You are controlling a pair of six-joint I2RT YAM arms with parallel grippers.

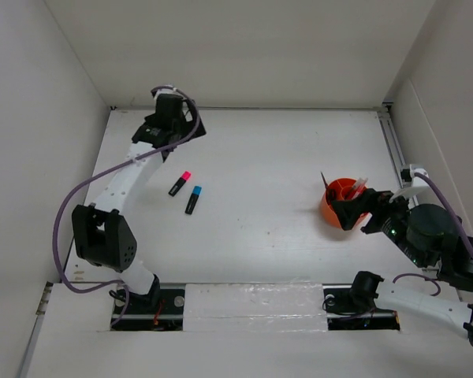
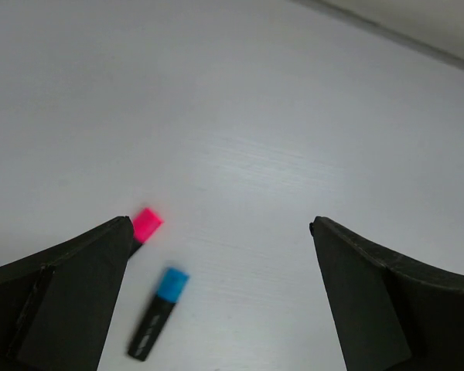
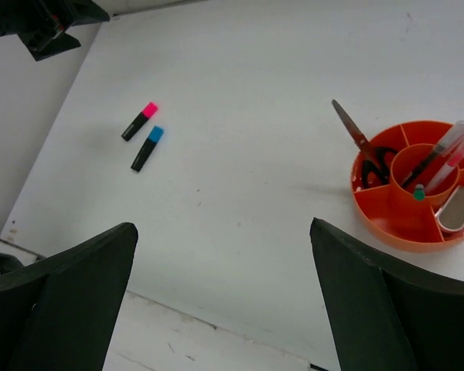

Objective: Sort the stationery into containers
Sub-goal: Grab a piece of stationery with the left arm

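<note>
On the left half of the desk (image 1: 260, 157), near-side of the open, empty left end effector (image 2: 220, 226), the pink marker (image 1: 180, 183) and blue marker (image 1: 192, 199) lie parallel, caps pointing far-right, well apart from the open right end effector (image 3: 223, 224) by the orange cup (image 3: 402, 239).

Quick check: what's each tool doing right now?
Left tool: open, holding nothing.
Right tool: open, holding nothing.

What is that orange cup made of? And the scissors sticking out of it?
The orange cup looks like plastic: one even bright colour, smooth walls, moulded dividers. The scissors probably have metal blades, thin and pointed, though they look reddish here; the black handles seem plastic, too small to be sure.
</note>
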